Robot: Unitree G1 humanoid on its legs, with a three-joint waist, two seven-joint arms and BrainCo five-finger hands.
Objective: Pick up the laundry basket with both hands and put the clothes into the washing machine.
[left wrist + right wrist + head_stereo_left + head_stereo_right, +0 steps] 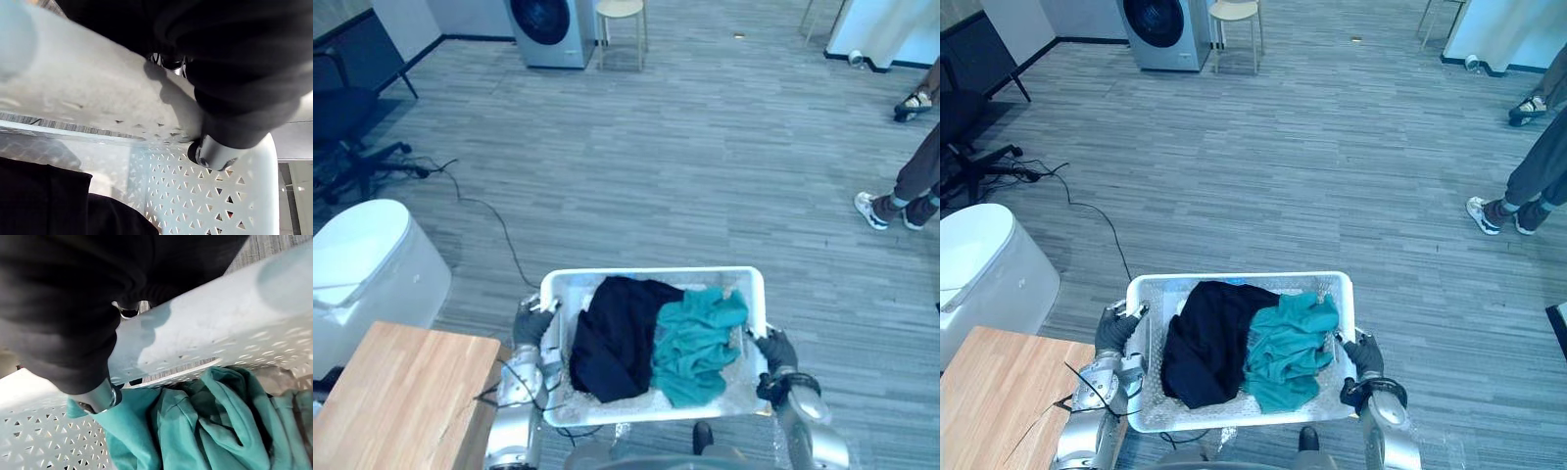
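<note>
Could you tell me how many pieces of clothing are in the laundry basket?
2: a black garment in the left half of the basket, a teal garment in its right half, touching; others may lie hidden underneath.

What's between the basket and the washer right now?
Nothing visible: bare floor runs from the laundry basket, held by left hand and right hand, to the washing machine. A stool stands beside the machine; a person stands off right.
</note>
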